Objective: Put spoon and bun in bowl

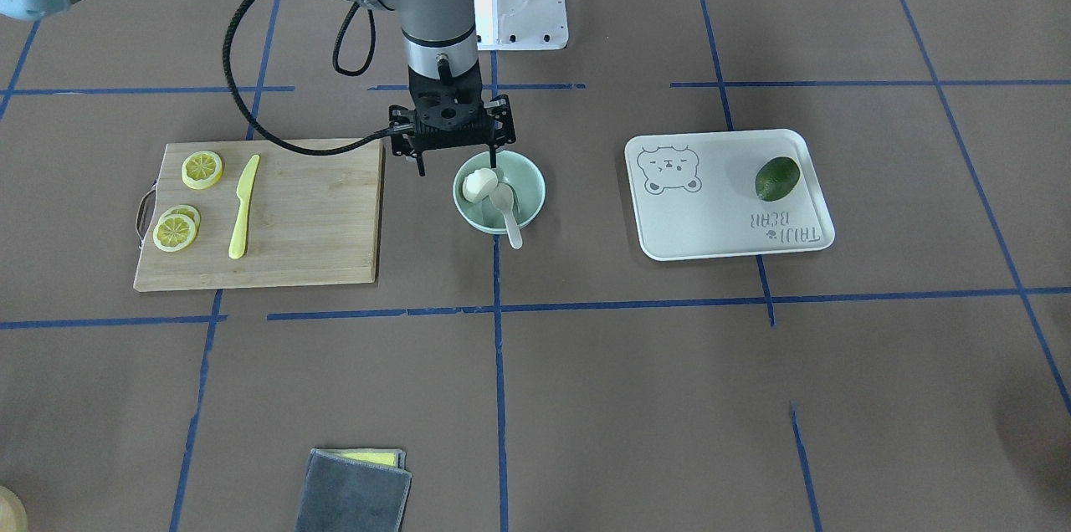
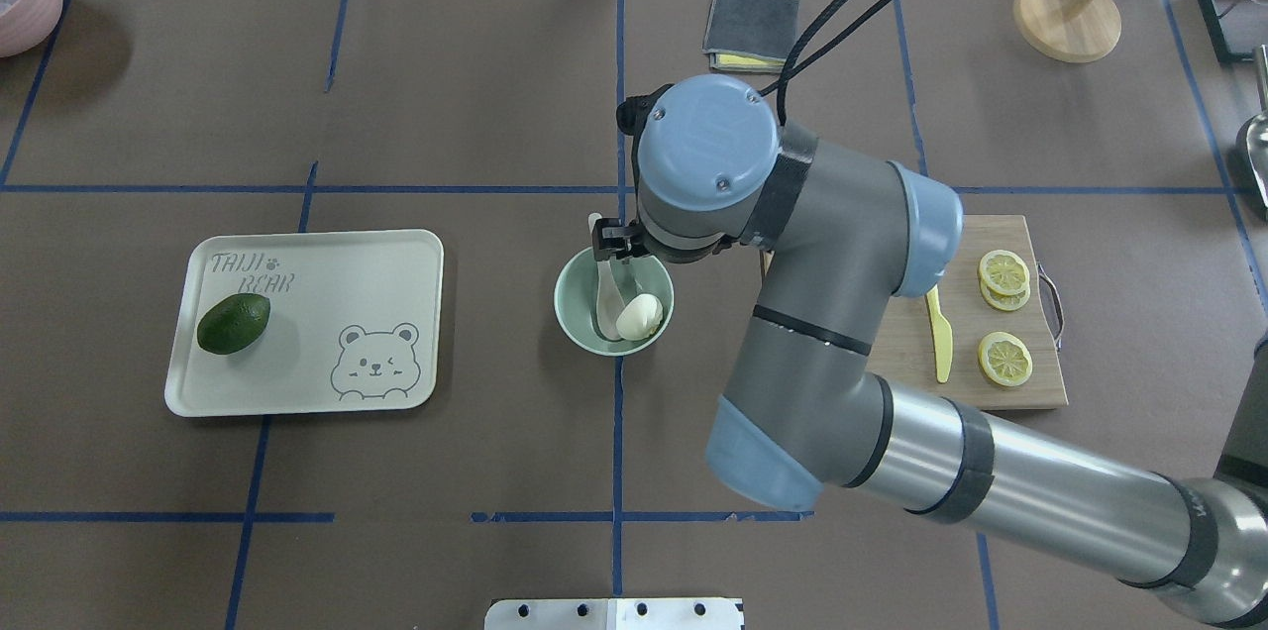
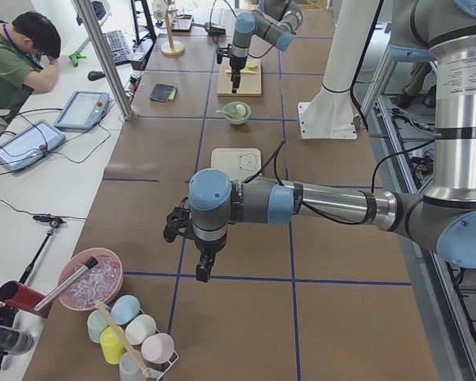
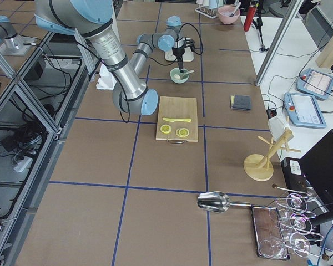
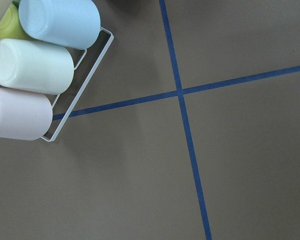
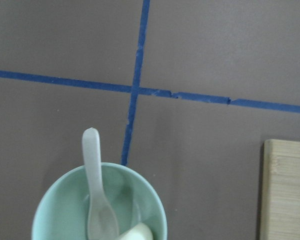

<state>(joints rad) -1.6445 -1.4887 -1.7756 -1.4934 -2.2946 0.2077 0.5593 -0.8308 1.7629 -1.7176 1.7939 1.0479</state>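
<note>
The mint-green bowl (image 1: pixel 484 222) stands at the table's middle, also in the overhead view (image 2: pixel 567 311). The white bun (image 1: pixel 479 183) lies inside it, and the pale spoon (image 1: pixel 507 208) rests in it with its handle sticking out over the rim. The right wrist view shows the bowl (image 6: pixel 49 201), the spoon (image 6: pixel 95 185) and an edge of the bun (image 6: pixel 138 232). My right gripper (image 1: pixel 456 165) hangs above the bowl's operator-side rim, open and empty. My left gripper (image 3: pixel 205 266) hovers over bare table far off to the side. It is open.
A wooden cutting board (image 1: pixel 318 214) with lemon slices (image 1: pixel 202 169) and a yellow knife (image 1: pixel 243 206) lies beside the bowl. An off-white bear tray (image 1: pixel 711 214) holds a dark green fruit (image 1: pixel 777 178). A grey cloth (image 1: pixel 356 490) lies at the operators' edge. A rack of cups (image 5: pixel 35 65) sits near my left gripper.
</note>
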